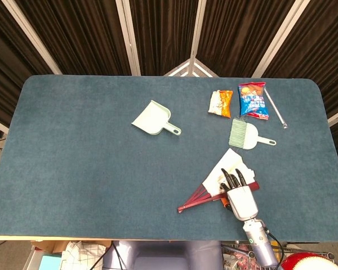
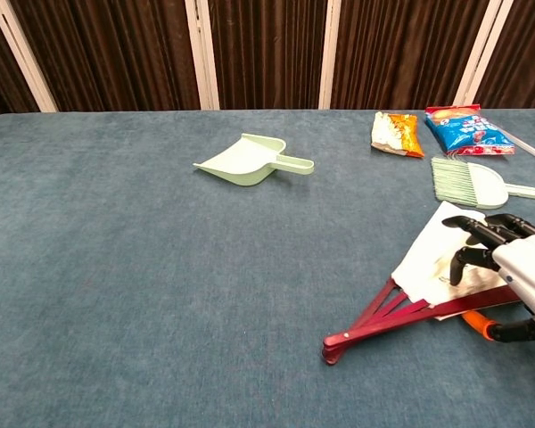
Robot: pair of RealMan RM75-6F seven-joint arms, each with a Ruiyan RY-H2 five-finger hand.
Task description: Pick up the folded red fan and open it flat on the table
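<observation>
The red fan lies partly spread on the blue table near the front right. Its red ribs converge at a pivot pointing left, and its white leaf fans out toward the back. My right hand grips the fan's right side, with dark fingers curled over the leaf and the thumb under the outermost red rib. The hand hides that part of the leaf. Neither view shows my left hand.
A pale green dustpan sits mid-table. A green hand brush lies just behind the fan. Two snack bags and a metal rod are at the back right. The table's front edge runs close to my hand.
</observation>
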